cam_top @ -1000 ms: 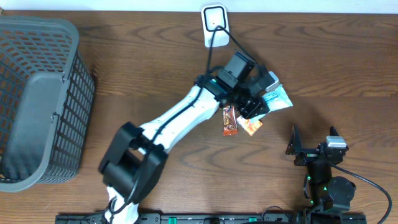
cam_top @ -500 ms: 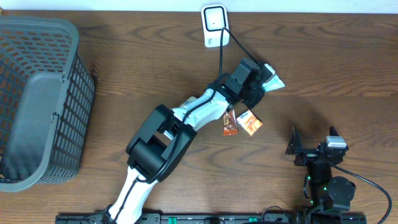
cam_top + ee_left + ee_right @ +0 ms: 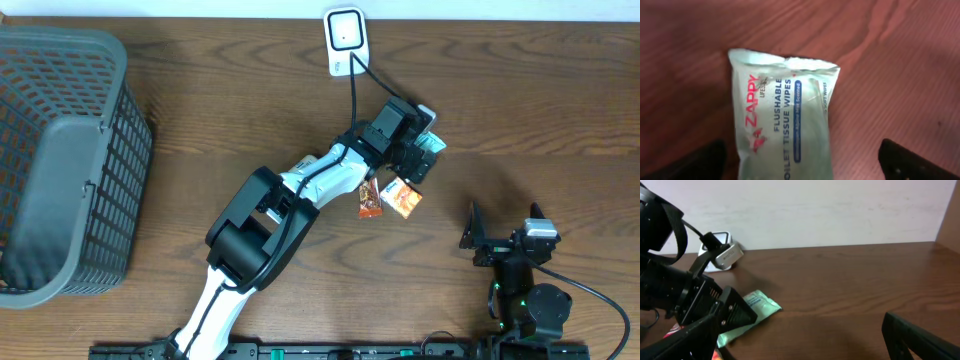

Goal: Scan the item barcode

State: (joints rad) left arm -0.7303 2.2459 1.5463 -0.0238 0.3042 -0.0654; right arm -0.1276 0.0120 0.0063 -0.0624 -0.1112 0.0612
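A pale green pack of flushable wipes (image 3: 785,125) lies flat on the wooden table, printed side up. My left gripper (image 3: 802,165) stands open over it, with one dark finger (image 3: 705,160) to its left and the other (image 3: 910,160) well off to its right, neither touching it. From overhead the pack (image 3: 431,143) peeks out beside the left gripper (image 3: 418,152), below and to the right of the white barcode scanner (image 3: 345,40). My right gripper (image 3: 497,238) rests open near the front edge, holding nothing. The right wrist view shows the pack (image 3: 757,307) and the scanner (image 3: 720,255).
Two small snack packets (image 3: 370,195) (image 3: 402,198) lie just below the left gripper. A grey mesh basket (image 3: 60,160) stands at the far left. The left wrist camera's black cable (image 3: 352,85) runs down along the left arm.
My left gripper has opened and let go of the wipes pack, which now lies on the table. The arm first came down toward the table. The right arm has not moved.
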